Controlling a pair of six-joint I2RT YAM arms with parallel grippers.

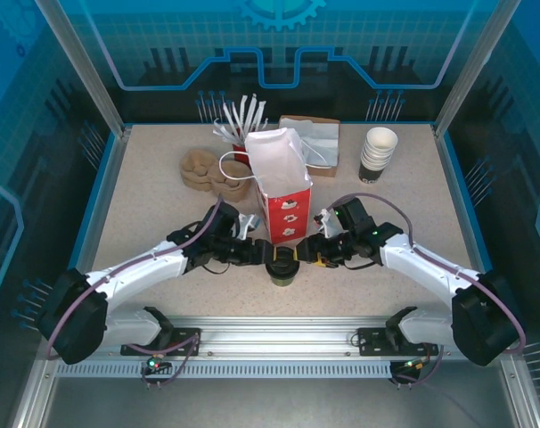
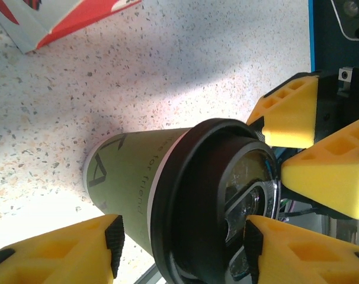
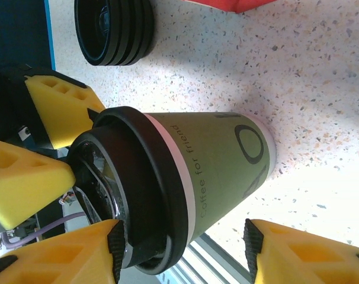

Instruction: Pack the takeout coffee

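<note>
Top view: cup (image 1: 282, 267) is standing upright near the front edge of the worktop (image 1: 145, 223), about mid-width, just in front of the bag (image 1: 283, 183). Left gripper (image 1: 257, 253) and right gripper (image 1: 311, 251) are flanking it from opposite sides, low and level, probably so that either one can take it and lift it into the bag mouth. The bag is standing open, red-and-white paper with white loop handles. Cup stack (image 1: 379, 150) is sitting well apart at the back right corner. Left wrist view: jaws are standing apart, straddling the cup. A strip of speckled worktop is showing between one pad (image 2: 115, 239) and the cup wall, so nothing is being clamped. I cannot tell whether the other pad is brushing the lid (image 2: 191, 195). The lid is glossy black plastic, round, with a raised rim. The wall is matte olive paper, tapering to the base and carrying printed lettering. The fingers are yellow ribbed wedges with black pads. Right wrist view: jaws are likewise apart around the cup, with a clear gap showing at the base-side pad (image 3: 249, 238). Contact at the lid side cannot be told. Lid stack (image 3: 114, 29), flat and black, is lying on the worktop near the cup. Judgement: the cup is not yet packed.
</note>
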